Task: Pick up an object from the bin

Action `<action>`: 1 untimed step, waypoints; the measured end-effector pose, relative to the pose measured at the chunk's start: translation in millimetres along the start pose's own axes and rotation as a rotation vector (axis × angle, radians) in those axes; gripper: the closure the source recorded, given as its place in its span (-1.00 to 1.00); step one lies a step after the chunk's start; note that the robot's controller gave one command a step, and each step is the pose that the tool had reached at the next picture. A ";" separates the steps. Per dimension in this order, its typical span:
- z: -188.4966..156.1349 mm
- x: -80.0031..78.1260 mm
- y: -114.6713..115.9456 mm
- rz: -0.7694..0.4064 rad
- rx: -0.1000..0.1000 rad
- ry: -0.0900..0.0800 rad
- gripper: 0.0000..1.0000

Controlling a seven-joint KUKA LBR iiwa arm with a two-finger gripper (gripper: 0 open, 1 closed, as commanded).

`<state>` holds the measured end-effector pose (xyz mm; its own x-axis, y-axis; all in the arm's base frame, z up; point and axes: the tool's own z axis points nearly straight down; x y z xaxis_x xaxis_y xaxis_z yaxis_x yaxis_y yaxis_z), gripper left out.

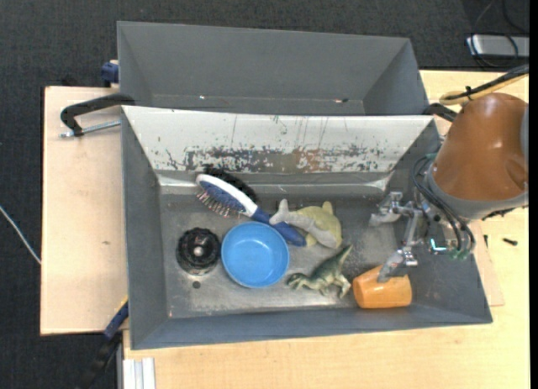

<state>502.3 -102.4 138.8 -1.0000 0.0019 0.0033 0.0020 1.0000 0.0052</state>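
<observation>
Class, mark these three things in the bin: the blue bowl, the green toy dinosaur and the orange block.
blue bowl (255, 254): camera view, its inner bottom.
green toy dinosaur (324, 276): camera view, its body.
orange block (382, 291): camera view, its upper face.

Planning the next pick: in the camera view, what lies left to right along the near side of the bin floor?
black round cap → blue bowl → green toy dinosaur → orange block. The hairbrush and plush toy behind overlap these, so they are omitted.
</observation>
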 end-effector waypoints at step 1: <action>64.1 -2.7 16.3 -0.273 0.004 -0.003 -1.00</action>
<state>504.7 -85.8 74.8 -0.9634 -0.2680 -0.0003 -0.2680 0.9634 0.0019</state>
